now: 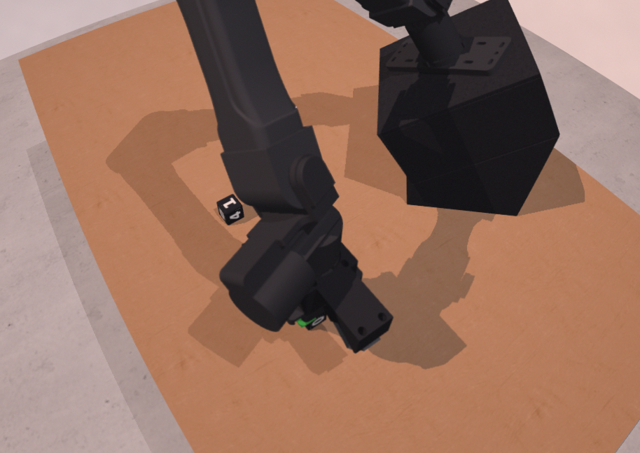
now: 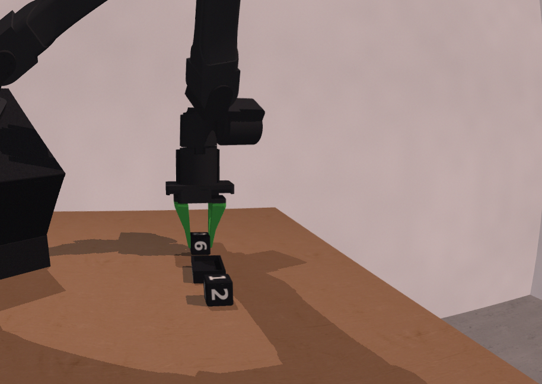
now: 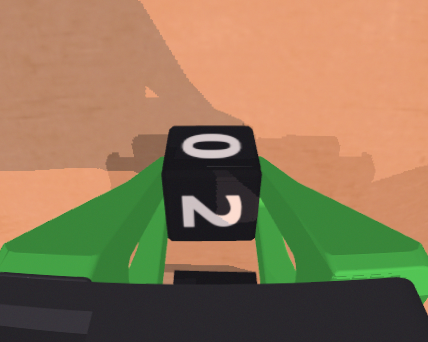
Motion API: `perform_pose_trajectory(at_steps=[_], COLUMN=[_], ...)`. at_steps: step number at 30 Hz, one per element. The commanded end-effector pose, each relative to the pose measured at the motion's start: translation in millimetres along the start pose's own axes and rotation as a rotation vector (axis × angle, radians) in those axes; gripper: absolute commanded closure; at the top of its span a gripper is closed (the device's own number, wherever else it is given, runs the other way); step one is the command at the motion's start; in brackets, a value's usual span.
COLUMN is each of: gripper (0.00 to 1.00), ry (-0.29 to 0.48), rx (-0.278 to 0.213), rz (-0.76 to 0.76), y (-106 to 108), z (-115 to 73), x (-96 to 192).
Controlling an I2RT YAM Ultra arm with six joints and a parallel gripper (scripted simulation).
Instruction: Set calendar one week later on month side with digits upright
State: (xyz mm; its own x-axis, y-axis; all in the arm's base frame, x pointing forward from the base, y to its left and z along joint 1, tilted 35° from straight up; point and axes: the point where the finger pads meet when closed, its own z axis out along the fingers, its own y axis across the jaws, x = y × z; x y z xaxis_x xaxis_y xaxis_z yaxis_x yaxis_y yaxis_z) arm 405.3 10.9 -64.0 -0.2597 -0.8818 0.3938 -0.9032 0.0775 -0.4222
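My gripper (image 2: 200, 240) has green fingers, points straight down and is shut on a black digit cube (image 2: 200, 244). That cube shows a sideways 6 or 9 in the exterior view. In the wrist view the held cube (image 3: 213, 183) shows a 0 and a 2, and it hangs a little above the table. The black tray (image 2: 208, 266) lies flat on the table just in front of the held cube and looks empty. A second black cube (image 2: 217, 289) stands on the table by the tray's near end, with 1 on top and 2 in front. It also shows in the top view (image 1: 230, 208). The arm hides the tray in the top view.
The robot's big black base block (image 1: 465, 127) stands at the back right of the brown table top; it also shows at the left in the exterior view (image 2: 21, 204). The table's right edge (image 2: 394, 283) drops off to a grey floor.
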Motion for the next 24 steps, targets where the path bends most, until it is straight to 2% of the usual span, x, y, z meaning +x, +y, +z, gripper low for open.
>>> perform_pose_trajectory(at_steps=[1,19,24], gripper=[0.74,0.74,0.74], ry=[-0.03,-0.028,-0.033], rx=[0.029,0.026,0.038], rz=[-0.005,-0.01,-0.001], y=[-9.6,-7.8,-13.0], z=[-7.5,-3.8,-8.7], x=[-11.7,-13.1,-11.6])
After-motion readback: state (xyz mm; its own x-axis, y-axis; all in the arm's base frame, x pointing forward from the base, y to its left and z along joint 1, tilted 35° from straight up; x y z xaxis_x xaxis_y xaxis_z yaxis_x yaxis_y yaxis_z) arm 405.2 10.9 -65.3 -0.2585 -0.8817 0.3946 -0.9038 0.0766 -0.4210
